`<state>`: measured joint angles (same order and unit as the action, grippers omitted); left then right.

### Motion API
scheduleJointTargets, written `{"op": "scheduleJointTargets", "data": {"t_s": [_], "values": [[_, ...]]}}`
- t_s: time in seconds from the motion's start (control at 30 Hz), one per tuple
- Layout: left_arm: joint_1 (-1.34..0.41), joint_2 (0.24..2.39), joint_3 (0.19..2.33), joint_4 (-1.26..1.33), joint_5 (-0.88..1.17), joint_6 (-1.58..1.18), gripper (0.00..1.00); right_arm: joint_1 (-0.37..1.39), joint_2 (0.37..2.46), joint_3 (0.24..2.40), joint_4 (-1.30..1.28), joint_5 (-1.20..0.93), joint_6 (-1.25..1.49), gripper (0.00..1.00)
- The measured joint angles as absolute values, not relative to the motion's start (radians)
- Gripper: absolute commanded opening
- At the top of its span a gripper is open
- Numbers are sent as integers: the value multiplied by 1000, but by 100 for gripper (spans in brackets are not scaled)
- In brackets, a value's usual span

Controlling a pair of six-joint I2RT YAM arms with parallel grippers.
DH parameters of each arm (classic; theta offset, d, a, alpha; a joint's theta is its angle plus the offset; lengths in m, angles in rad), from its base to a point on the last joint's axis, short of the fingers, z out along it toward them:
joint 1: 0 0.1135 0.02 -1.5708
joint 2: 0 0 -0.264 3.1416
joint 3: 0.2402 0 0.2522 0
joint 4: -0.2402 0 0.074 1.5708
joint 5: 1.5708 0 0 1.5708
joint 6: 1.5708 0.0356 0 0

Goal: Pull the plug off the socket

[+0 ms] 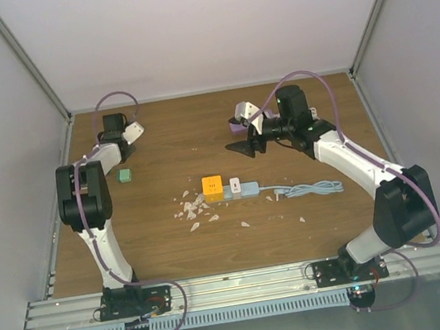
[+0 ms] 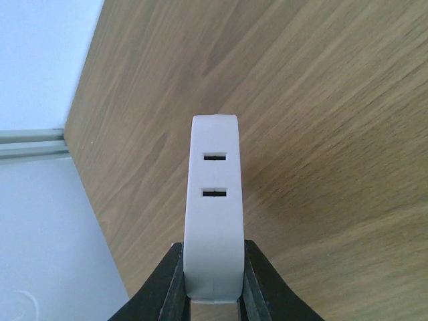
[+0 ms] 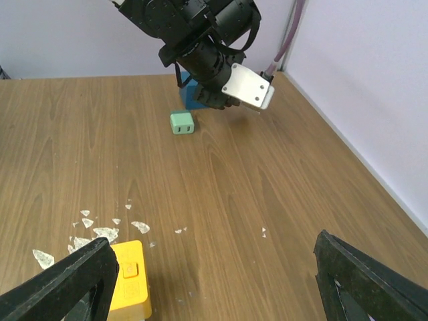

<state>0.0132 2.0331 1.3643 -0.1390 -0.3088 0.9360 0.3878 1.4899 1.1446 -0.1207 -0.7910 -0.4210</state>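
Observation:
A grey-blue power strip (image 1: 241,190) lies mid-table with a yellow plug (image 1: 212,186) and a small white plug (image 1: 235,184) seated in it. The yellow plug also shows in the right wrist view (image 3: 127,281). My left gripper (image 1: 126,133) is at the far left back, shut on a white plug block with two slots (image 2: 214,214), held above the wood. That block does not show in the right wrist view (image 3: 248,87). My right gripper (image 1: 237,135) hovers behind the strip, wide open and empty (image 3: 214,287).
A green plug (image 1: 125,176) lies loose near the left arm and shows in the right wrist view (image 3: 181,123). A blue block (image 3: 194,99) sits behind it. White scraps (image 1: 194,211) lie left of the strip. Its cable (image 1: 312,190) trails right. A small purple thing (image 1: 237,127) is by the right gripper.

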Motion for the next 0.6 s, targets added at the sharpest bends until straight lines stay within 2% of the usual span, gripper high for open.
{"op": "scheduleJointTargets", "data": {"t_s": [0.13, 0.3, 0.6], "values": [[7, 2055, 1356, -115, -340, 954, 16, 388, 1490, 1139, -128, -784, -434, 81], [-21, 2059, 1345, -101, -352, 952, 41, 388, 1490, 1139, -135, -781, -441, 81], [-33, 2023, 1288, -159, -295, 926, 75, 388, 1490, 1094, -145, -770, -468, 82]]}}
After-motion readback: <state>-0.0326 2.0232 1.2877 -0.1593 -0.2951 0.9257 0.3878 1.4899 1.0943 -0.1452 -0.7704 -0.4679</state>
